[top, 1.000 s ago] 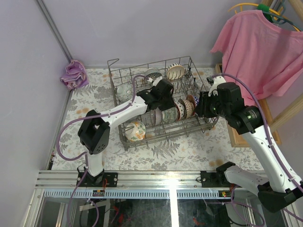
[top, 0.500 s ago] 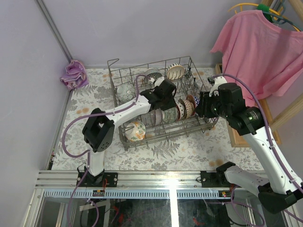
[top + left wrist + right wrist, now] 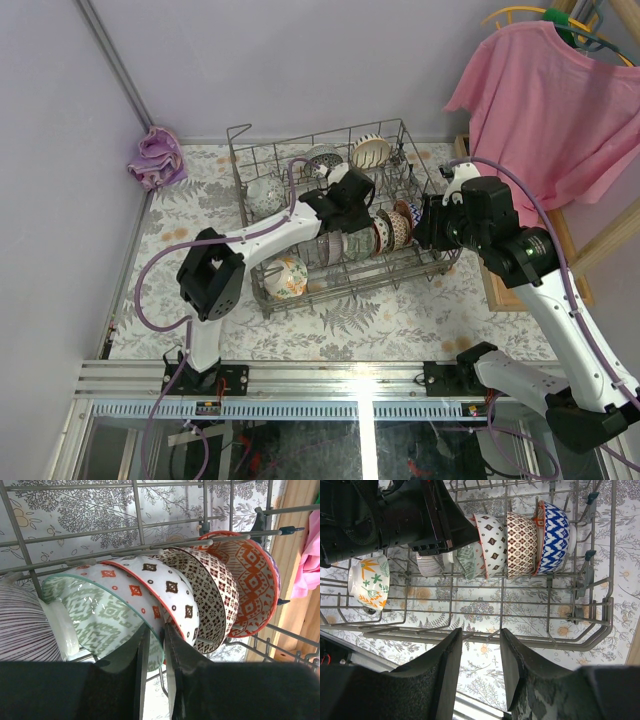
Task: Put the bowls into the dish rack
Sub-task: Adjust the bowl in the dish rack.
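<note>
Dish rack: you have a row of bowls standing on edge mid-rack, lined along its long axis, mouths toward its left end. Left gripper reaches into the rack, jaws nearly together, pinching the pale green bowl by its rim. Right gripper hangs at the rack's right end, half-open, empty

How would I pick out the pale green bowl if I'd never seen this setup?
Find the grey wire dish rack on the leaf-patterned table, then the row of bowls standing on edge inside it. The pale green bowl stands between a dark-striped bowl and a white diamond-dotted bowl; it is that row's only green-patterned one.
</note>
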Robot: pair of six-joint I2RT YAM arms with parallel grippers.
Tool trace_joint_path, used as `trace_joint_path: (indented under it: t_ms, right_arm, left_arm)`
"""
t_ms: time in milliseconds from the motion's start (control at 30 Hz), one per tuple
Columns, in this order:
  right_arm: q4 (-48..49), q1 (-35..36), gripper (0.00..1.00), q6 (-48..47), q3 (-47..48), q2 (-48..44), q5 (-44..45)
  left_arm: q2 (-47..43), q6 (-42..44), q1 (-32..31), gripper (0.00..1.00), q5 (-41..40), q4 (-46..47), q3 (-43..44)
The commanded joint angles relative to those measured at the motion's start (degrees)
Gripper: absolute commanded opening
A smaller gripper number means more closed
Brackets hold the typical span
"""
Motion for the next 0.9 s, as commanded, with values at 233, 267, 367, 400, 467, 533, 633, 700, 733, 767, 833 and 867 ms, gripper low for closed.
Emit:
trace_joint_path:
  t_ms: [233, 267, 367, 400, 467, 533, 633, 700, 733, 767, 833, 867]
  right_arm:
    - [1.03, -0.29, 0.43, -1.01, -0.16, -0.87, 0.39]
    - [1.05, -0.31, 0.43, -1.02, -0.16, -0.78, 0.39]
    - [1.12, -0.27, 0.43, -1.06, -0.21, -0.68, 0.35]
    - [1.1, -0.26, 0.43, -1.06, -0.16, -0.64, 0.29]
    - [1.12, -0.28, 0.43, -1.01, -0.05, -0.56, 0.24]
    - [1.13, -0.29, 0.43, -1.07, -0.05, -0.52, 0.39]
    - [1.22, -0.33, 0.43, -1.02, -0.06, -0.52, 0.27]
    - [1.16, -0.26, 0.43, -1.02, -0.12, -0.4, 0.21]
    - [1.17, -0.28, 0.43, -1.02, -0.11, -0.47, 0.15]
    - [1.22, -0.29, 0.43, -1.04, -0.13, -0.4, 0.23]
    - [1.23, -0.28, 0.43, -1.09, 0.06, -0.28, 0.11]
    - [1.2, -0.32, 0.43, -1.16, 0.07, -0.29, 0.06]
  left_arm:
    - [0.34, 0.02, -0.38, 0.08, -2.9, -0.18, 1.34]
    - [0.24, 0.0, -0.36, 0.08, -3.04, -0.18, 1.19]
    - [0.63, 0.08, -0.43, 0.09, -2.69, -0.18, 1.26]
    - [0.79, 0.09, -0.39, 0.1, -2.54, -0.18, 1.43]
    - [1.07, 0.09, -0.4, 0.11, -2.41, -0.18, 1.63]
    - [1.35, 0.09, -0.45, 0.11, -2.42, -0.27, 1.71]
    - [1.95, 0.09, -0.45, 0.12, -2.48, -0.62, 1.98]
    - [2.43, 0.18, -0.45, 0.13, -2.48, -0.96, 2.17]
    - [2.58, 0.22, -0.51, 0.13, -2.37, -0.97, 2.21]
    - [2.45, 0.18, -0.49, 0.08, -2.42, -0.97, 2.12]
    - [2.29, 0.53, -0.53, 0.0, -2.35, -0.97, 2.17]
    - [1.99, 0.75, -0.53, 0.0, -2.41, -1.08, 2.17]
